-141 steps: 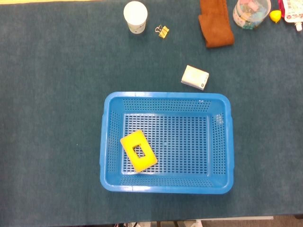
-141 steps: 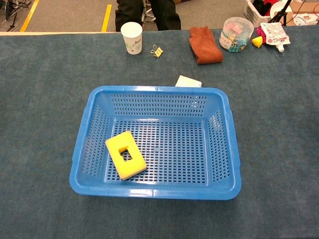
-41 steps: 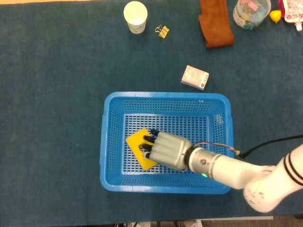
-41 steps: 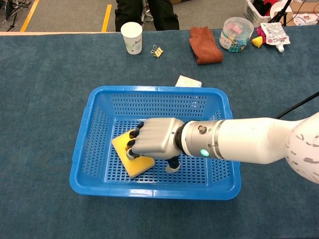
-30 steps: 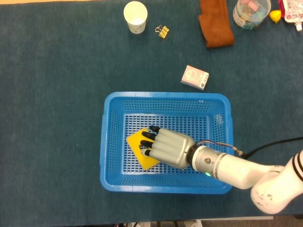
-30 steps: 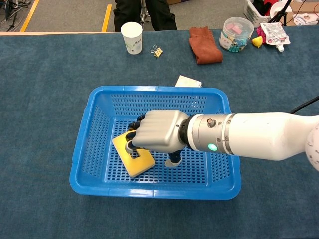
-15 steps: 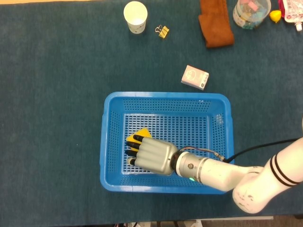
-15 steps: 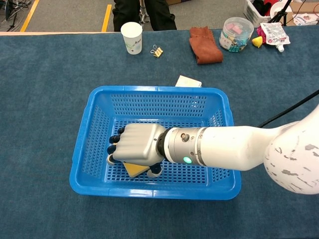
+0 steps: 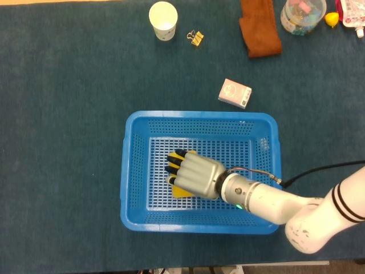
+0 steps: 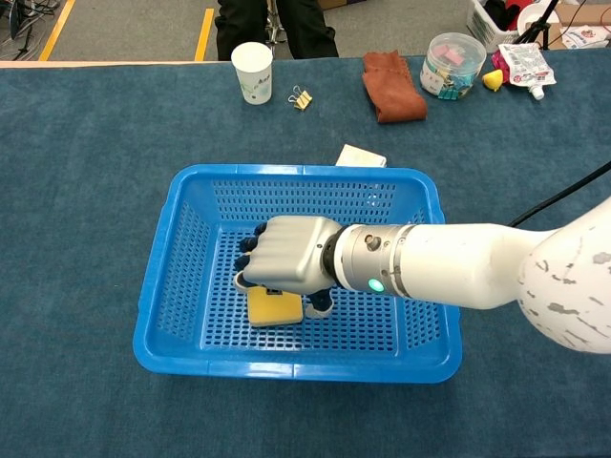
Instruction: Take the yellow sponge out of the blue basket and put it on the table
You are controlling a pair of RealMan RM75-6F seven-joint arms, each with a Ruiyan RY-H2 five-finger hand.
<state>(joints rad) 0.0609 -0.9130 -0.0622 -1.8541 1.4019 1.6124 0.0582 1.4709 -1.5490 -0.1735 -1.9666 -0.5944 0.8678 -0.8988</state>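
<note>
The blue basket [image 9: 199,116] [image 10: 296,172] stands on the dark teal table near its front edge. My right hand [image 9: 194,174] [image 10: 286,256] reaches into it from the right, fingers curled down over the yellow sponge [image 9: 181,192] [image 10: 274,308]. The hand grips the sponge, with the thumb against its right side, and hides most of it. Only the sponge's lower part shows beneath the knuckles in the chest view, resting on the basket floor. My left hand is in neither view.
At the table's far side stand a paper cup [image 9: 163,20] [image 10: 252,71], a binder clip [image 9: 197,38], a brown cloth [image 9: 259,28] and a plastic tub [image 9: 302,14]. A small white box [image 9: 235,93] lies just behind the basket.
The right hand came in from the right, closed over the sponge, and has shifted back right and toward the far side with the sponge turned under it.
</note>
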